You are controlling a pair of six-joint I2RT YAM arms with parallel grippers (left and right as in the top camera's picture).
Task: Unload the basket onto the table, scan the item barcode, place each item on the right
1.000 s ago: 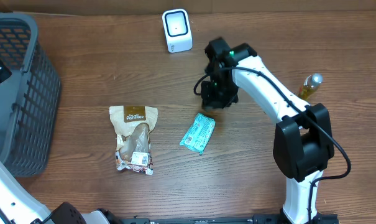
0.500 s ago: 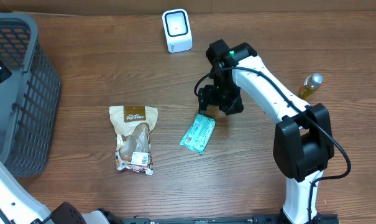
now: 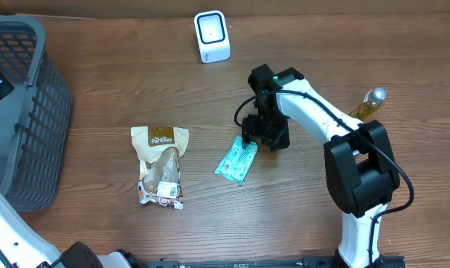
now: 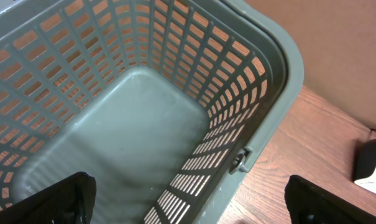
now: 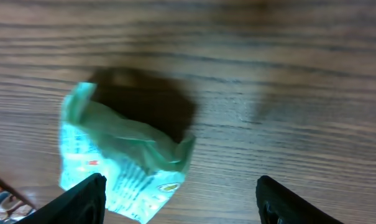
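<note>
The teal packet (image 3: 236, 161) lay flat on the wooden table (image 3: 98, 97), a little right of the table's middle, its long axis tilted so that the upper end pointed toward the far right. In the right wrist view the packet (image 5: 116, 165) was crumpled, with a raised fold along its top edge and printed text on the lower part; no barcode could be made out there. The right gripper (image 3: 248, 140) hung directly over the packet's upper end, and from its own camera the right gripper (image 5: 180, 190) had its two fingers (image 5: 82, 200) well apart with part of the packet between them; the packet sat nearer the finger on the picture's left side, and whether that finger touched it could not be told. The white scanner (image 3: 212, 36) stood at the far edge of the table, well apart from the packet and to the left of the right arm. A tan snack pouch (image 3: 161, 164) lay to the left of the packet, near it but not touching, with a white label at its lower end. A bottle (image 3: 369, 103) with a yellowish body stood near the right edge of the table, behind the right arm. A grey slatted basket (image 3: 50, 126) sat at the left edge. The left gripper (image 4: 188, 205) hovered above the basket (image 4: 287, 62) with its fingers (image 4: 63, 200) spread wide and holding nothing, and a corner of the scanner (image 4: 371, 165) showed at the right edge of that view.
</note>
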